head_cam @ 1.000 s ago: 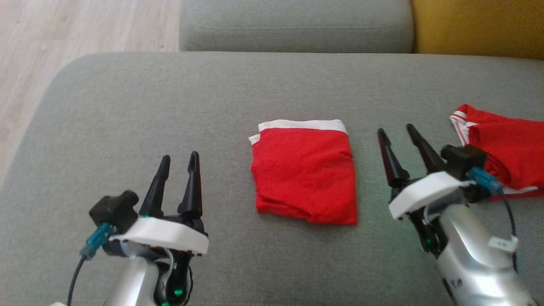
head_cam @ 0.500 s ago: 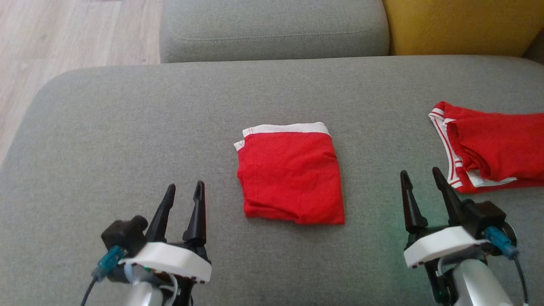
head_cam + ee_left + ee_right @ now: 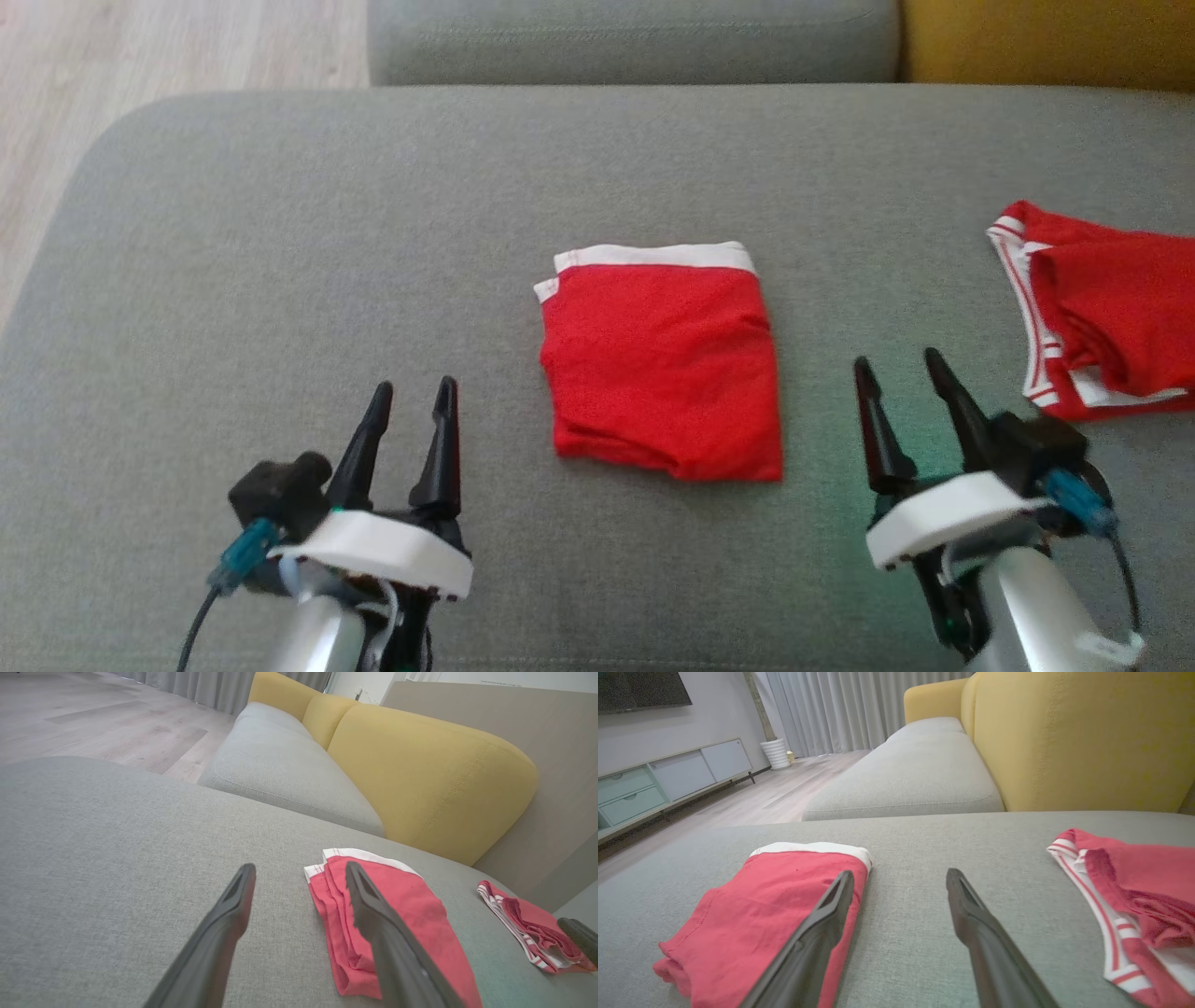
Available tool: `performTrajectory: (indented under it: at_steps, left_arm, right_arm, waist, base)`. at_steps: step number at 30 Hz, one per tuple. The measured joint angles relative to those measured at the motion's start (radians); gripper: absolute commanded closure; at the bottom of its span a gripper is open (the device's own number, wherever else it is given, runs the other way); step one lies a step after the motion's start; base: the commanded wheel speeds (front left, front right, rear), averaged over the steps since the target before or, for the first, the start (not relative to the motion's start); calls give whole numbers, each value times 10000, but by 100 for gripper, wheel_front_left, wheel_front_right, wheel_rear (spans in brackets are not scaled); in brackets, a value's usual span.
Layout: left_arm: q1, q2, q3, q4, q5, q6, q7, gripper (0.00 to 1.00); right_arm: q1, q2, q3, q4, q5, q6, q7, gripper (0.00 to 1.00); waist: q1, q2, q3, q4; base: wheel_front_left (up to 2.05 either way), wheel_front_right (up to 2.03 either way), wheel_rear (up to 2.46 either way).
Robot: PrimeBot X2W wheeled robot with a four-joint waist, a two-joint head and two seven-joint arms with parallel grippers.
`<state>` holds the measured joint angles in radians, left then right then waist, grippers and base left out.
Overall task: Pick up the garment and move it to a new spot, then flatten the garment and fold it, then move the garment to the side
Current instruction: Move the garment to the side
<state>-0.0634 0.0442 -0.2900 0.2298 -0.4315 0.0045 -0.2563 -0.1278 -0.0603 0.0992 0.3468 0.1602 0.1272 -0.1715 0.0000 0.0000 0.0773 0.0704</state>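
Over the last second the right gripper (image 3: 896, 359) has drawn back toward six o'clock in the head view. It has come off the edge of the second red garment (image 3: 1111, 317), which it overlapped before. The camera has also shifted a little, so the whole scene sits slightly differently in the frame. The folded red garment (image 3: 663, 369) has kept its shape and its spot on the grey cushion (image 3: 280, 233).

That garment lies near the middle of the cushion as a rough rectangle. Its white waistband runs along the twelve o'clock edge, and the six o'clock edge is softly rumpled. The left gripper (image 3: 414, 385) hovers at about eight o'clock from it, well apart, fingers spread and holding nothing. The right gripper stands at about four o'clock from it, nearer, also released and empty. In the right wrist view, bare cushion shows between its fingers.

The second red garment has white and red striped trim. It lies crumpled at about three o'clock from the folded one, runs off the frame's edge, and is apart from the right gripper.

Past the cushion at twelve o'clock is a grey seat (image 3: 635, 42). A yellow backrest (image 3: 1046, 42) is at one o'clock and a wooden floor (image 3: 140, 56) at eleven.
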Motion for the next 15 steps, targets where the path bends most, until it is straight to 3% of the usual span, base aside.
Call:
performTrajectory:
  at_steps: [15]
  left_arm:
    - [-641,0,-596,96,-58,48,0,0]
  right_arm:
    - [-1925,6,654,2752,2838,0,1122,0]
  waist:
    - [0,0,933,1293]
  base:
    - [0,0,0]
